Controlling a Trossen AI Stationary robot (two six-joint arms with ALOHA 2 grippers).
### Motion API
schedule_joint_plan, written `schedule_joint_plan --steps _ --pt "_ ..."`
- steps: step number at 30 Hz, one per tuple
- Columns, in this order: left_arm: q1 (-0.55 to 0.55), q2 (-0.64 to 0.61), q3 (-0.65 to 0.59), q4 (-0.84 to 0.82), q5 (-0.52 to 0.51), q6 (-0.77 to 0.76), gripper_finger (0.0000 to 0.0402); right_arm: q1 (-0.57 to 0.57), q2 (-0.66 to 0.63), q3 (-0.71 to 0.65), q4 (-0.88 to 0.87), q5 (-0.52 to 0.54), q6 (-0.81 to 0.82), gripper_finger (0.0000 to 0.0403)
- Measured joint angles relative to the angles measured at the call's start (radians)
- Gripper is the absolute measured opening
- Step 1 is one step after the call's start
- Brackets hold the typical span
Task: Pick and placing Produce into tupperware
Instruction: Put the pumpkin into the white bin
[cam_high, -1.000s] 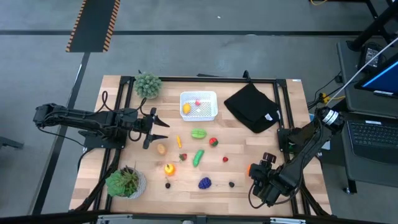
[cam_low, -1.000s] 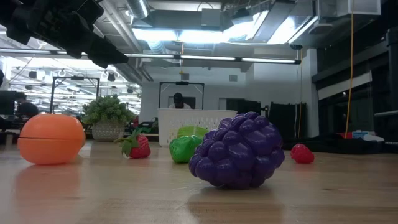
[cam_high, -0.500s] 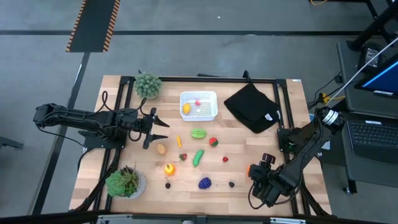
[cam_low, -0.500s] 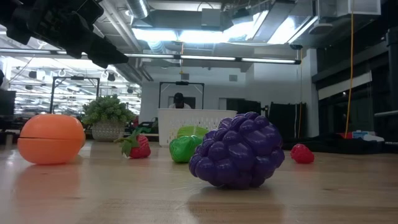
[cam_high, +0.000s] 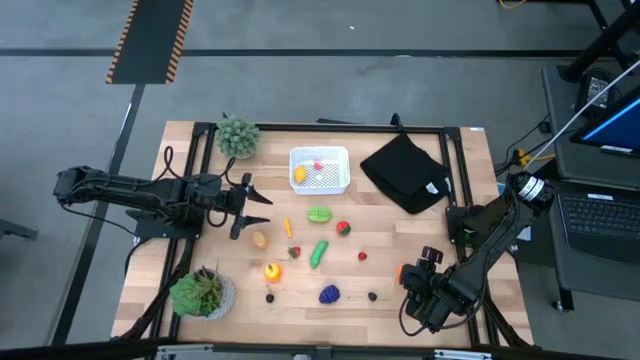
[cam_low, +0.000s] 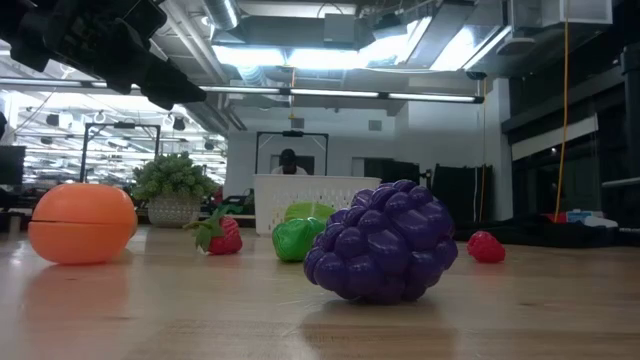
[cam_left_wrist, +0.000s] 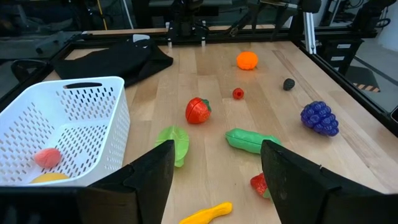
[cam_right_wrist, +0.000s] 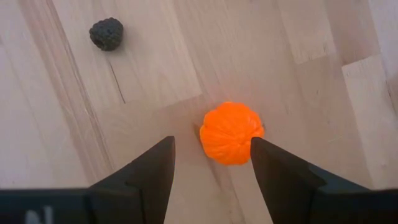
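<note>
At the lower right of the high view, the right gripper (cam_high: 412, 272) is held above the orange fruit (cam_high: 401, 271), and in the right wrist view its fingers (cam_right_wrist: 149, 171) are seen spread, with the orange fruit (cam_right_wrist: 231, 133) lying on the wood between and just ahead of them, ungripped. A dark berry (cam_right_wrist: 106, 33) lies apart from it.

The left gripper (cam_high: 257, 197) is parked left of centre in the high view, its fingers parted and nothing held.

The white tub (cam_high: 320, 170) sits at the upper middle of the table (cam_high: 470, 200), with a yellow piece and a red piece already inside; the remaining produce is scattered across the middle and lower part of the frame.

A slip is judged the main risk: the orange is round and appears offset toward one finger, so it could be nudged and rolled toward the nearby table edge as the jaws are closed. The carry to the tub is also long, so a shallow grip might be lost over the other pieces.
</note>
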Motion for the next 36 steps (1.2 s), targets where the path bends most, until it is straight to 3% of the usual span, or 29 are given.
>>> schedule_joint_plan --steps 13,23,36 --pt "0.0 0.0 0.0 0.0 0.0 -0.002 0.0231 0.0 0.0 0.0 0.018 0.0 -0.003 0.0212" --pt "0.0 0.0 0.0 -0.009 0.0 -0.002 0.0231 0.0 0.0 0.0 0.034 -0.004 0.001 0.0255" --pt "0.0 0.0 0.0 -0.023 0.0 -0.003 0.0231 0.0 0.0 0.0 0.119 -0.007 0.001 0.0259"
